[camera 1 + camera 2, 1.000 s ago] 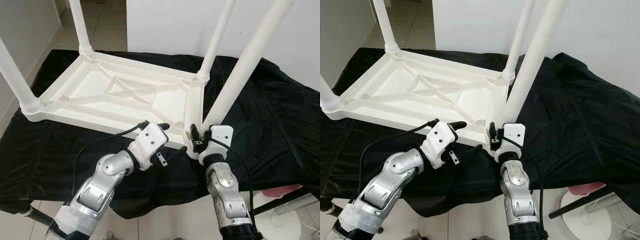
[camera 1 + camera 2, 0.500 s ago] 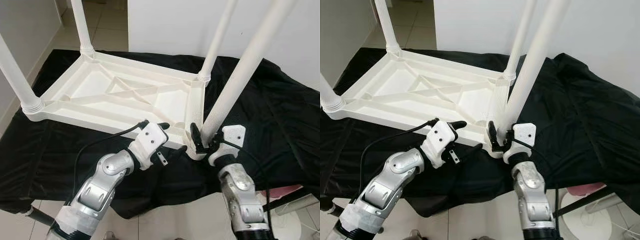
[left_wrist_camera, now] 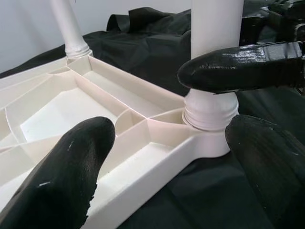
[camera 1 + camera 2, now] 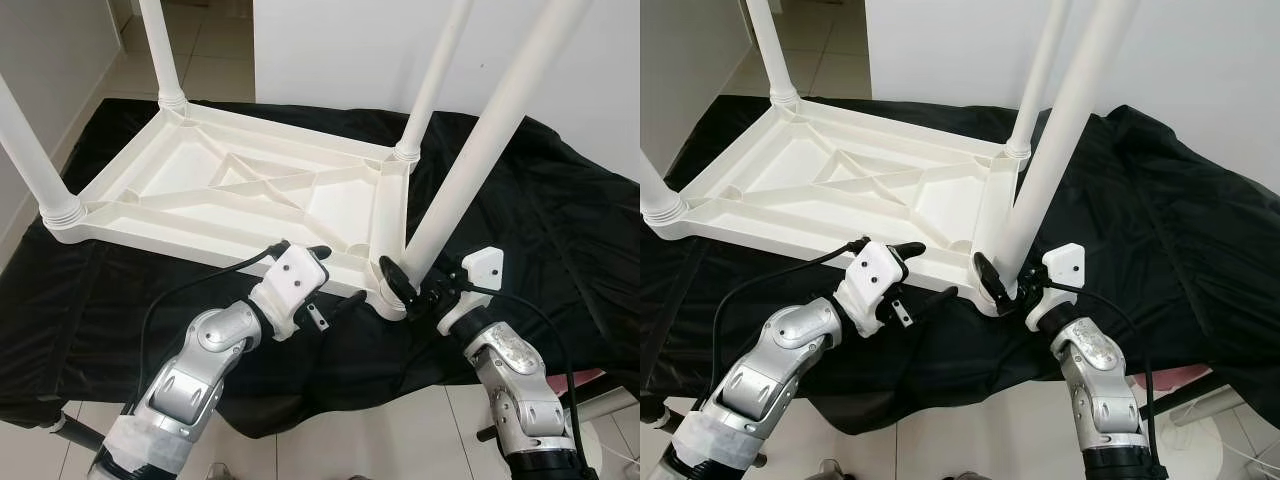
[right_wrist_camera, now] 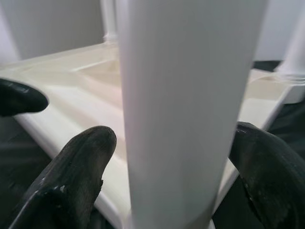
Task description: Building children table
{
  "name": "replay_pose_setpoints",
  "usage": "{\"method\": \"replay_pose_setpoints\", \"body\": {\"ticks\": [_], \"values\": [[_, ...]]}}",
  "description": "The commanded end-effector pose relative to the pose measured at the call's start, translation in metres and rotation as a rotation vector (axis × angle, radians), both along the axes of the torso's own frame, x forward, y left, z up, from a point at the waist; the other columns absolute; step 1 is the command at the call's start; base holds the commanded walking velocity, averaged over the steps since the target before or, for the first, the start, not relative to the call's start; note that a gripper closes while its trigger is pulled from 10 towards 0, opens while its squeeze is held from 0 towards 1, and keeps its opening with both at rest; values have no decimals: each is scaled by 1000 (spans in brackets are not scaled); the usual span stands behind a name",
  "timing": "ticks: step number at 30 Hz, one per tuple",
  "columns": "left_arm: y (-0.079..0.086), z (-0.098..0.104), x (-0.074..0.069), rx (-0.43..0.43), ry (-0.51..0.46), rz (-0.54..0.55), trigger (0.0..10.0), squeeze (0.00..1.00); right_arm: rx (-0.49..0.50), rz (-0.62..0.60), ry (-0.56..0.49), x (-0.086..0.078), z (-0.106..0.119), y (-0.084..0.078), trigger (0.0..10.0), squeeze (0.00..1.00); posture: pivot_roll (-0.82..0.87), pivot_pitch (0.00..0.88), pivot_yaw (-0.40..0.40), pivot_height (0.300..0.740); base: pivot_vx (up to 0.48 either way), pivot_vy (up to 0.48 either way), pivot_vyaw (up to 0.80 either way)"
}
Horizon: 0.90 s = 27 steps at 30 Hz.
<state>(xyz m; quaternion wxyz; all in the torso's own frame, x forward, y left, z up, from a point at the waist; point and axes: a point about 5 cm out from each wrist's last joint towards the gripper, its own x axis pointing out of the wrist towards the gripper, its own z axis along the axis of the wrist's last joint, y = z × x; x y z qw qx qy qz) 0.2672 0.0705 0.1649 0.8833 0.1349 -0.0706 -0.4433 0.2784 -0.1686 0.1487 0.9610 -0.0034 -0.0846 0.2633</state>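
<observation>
Inverted white children table [image 4: 250, 190] on a worktop draped in black cloth [image 4: 560, 230], its near rim close to the worktop's front edge; open cloth lies to the right. Right tool [image 4: 412, 290], fingers spread, straddles the base of the near-right leg [image 4: 470, 150] (contact cannot be told). Left tool [image 4: 325, 275], fingers spread, straddles the near rim just beside that corner socket [image 3: 209, 112].
</observation>
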Motion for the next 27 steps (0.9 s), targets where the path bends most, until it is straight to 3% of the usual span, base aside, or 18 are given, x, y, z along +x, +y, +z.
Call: {"method": "replay_pose_setpoints", "body": {"ticks": [1, 9, 10, 11, 12, 14, 15, 27], "values": [[-1, -1, -6, 24, -3, -26, 10000, 0, -29, 50, 23, 5, -7, -6, 10000, 0, -3, 80, -92, 740, 0, 0, 0], [-5, -5, -16, 42, 13, -84, 10000, 0, -90, 124, 41, 19, -14, -2, 9922, 0, 6, 79, -88, 740, 0, 0, 0], [-6, -6, -18, 43, 15, -89, 10000, 0, -91, 137, 39, 22, -14, 0, 4157, 0, 7, 78, -87, 740, 0, 0, 0], [-6, -6, -18, 43, 15, -89, 10000, 0, -91, 137, 39, 22, -14, 0, 4157, 0, 7, 78, -87, 740, 0, 0, 0], [-7, -7, -19, 43, 17, -91, 10000, 0, -87, 147, 39, 24, -13, 1, 706, 0, 9, 78, -88, 740, 0, 0, 0], [-8, -7, -19, 42, 18, -91, 10000, 0, -83, 153, 40, 26, -13, 3, 706, 0, 13, 78, -88, 740, 0, 0, 0], [-9, -7, -20, 41, 18, -92, 10000, 0, -86, 160, 43, 29, -14, 4, 0, 0, 15, 78, -89, 740, 0, 0, 0], [-10, -5, -19, 32, 18, -83, 10000, 0, -88, 171, 52, 34, -20, 2, 0, 0, 24, 78, -96, 740, 0, 0, 0]]}}
